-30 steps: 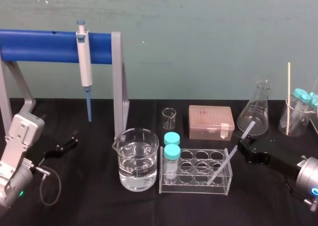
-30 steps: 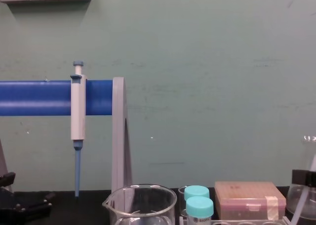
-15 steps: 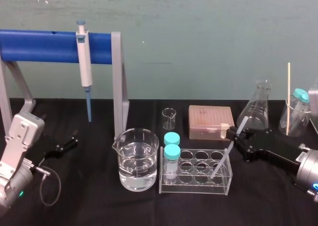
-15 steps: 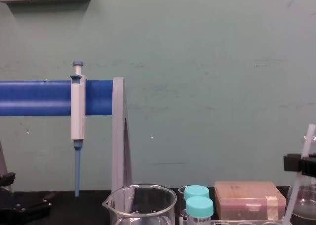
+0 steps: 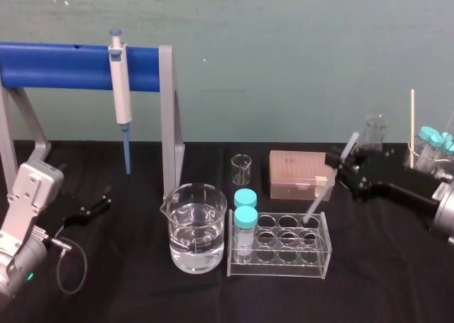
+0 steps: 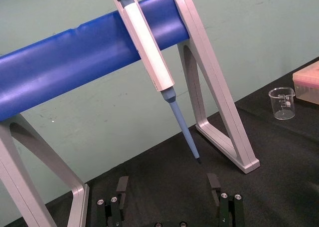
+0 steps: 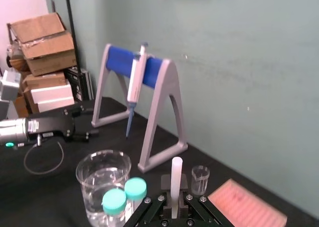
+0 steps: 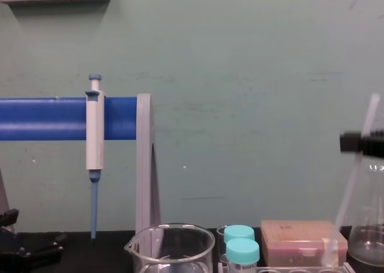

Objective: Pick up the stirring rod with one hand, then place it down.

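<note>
My right hand (image 5: pixel 340 168) pinches one rod (image 5: pixel 321 192) near its upper end, fingers pressed on it. The rod slants down to the hand's left, with its lower tip at the back right corner of the one rack (image 5: pixel 284 263). Whether the tip sits in a hole or just above, I cannot tell. Two capped tubes (image 5: pixel 245 215) stand at the rack's end farthest from the hand. One pink box (image 5: pixel 298 172) lies just beside the rod, and one flask (image 5: pixel 375 126) stands close behind the hand. Open black table (image 5: pixel 383 266) lies in front of the hand. Beyond the rack are one big beaker (image 5: pixel 177 223), one small beaker (image 5: pixel 241 168) and one pipette (image 5: pixel 122 96) hanging on a blue stand (image 5: pixel 57 66). My left hand (image 5: pixel 96 204) rests far off, fingers spread.
</note>
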You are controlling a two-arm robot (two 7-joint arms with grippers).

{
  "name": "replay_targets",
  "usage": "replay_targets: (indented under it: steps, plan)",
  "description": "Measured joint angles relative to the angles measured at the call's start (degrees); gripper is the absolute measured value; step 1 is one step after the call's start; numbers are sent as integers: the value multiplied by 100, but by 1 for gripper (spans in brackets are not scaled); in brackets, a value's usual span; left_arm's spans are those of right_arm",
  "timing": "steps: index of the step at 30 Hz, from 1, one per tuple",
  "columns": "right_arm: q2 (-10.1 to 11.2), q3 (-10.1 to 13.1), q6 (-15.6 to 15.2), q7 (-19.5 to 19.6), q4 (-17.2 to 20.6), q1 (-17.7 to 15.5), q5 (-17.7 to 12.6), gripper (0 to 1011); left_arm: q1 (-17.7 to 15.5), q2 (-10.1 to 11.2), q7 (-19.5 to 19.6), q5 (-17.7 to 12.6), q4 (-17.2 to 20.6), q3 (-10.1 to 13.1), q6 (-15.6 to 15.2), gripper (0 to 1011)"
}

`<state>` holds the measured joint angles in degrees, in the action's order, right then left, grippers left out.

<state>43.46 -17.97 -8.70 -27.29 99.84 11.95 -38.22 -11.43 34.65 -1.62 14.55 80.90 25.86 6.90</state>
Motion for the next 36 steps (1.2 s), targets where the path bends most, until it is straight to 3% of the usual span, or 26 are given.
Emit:
replay_targets:
  steps: [5,17,36]
  plan:
    - [4,9,2,-175,-4,314,53,72,0,0,0,0,0,0,0,1000]
    - [-111,-313,-332,-423,-403,1093,191,72,0,0,0,0,0,0,0,1000]
    - [-33,-433,-434,-460,-439,1221,86,72,0,0,0,0,0,0,0,1000]
